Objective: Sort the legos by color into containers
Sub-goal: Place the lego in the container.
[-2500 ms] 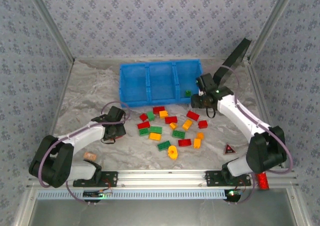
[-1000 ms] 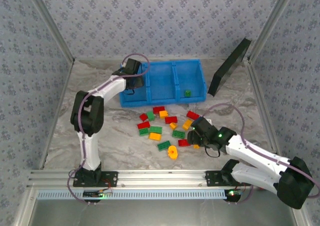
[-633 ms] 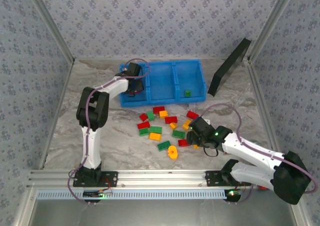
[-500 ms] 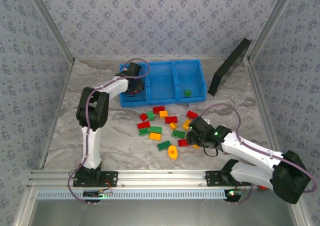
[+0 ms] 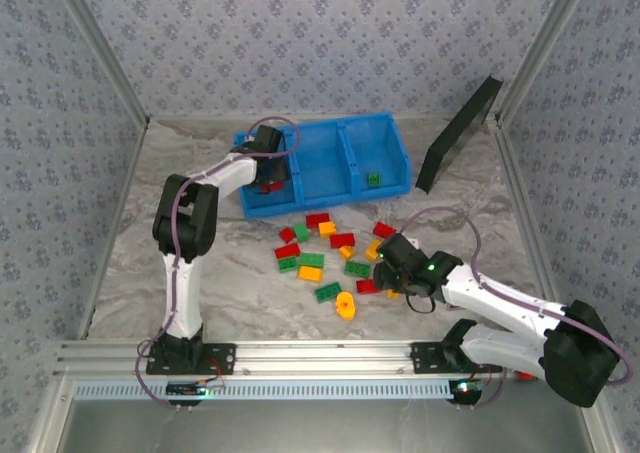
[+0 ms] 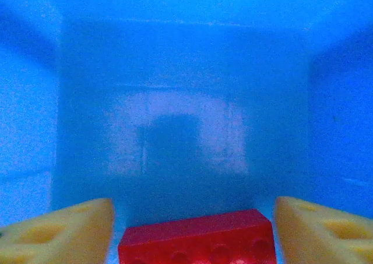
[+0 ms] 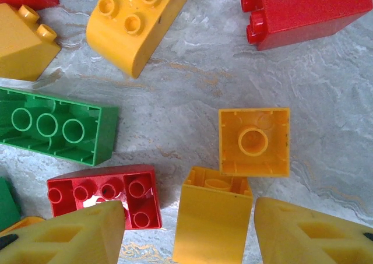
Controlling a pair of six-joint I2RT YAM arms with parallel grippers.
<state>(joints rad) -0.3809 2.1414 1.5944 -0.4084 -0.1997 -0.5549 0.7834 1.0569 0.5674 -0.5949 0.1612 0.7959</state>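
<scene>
In the left compartment of the blue bin (image 5: pixel 325 163) at the far edge of the table (image 5: pixel 200 263), the left gripper (image 6: pixel 192 229) flanks a red brick (image 6: pixel 197 240), pinched or freed I cannot tell, while mid-table the right gripper (image 7: pixel 189 232) spreads astride a yellow-orange brick (image 7: pixel 213 223), seemingly to grasp it.
</scene>
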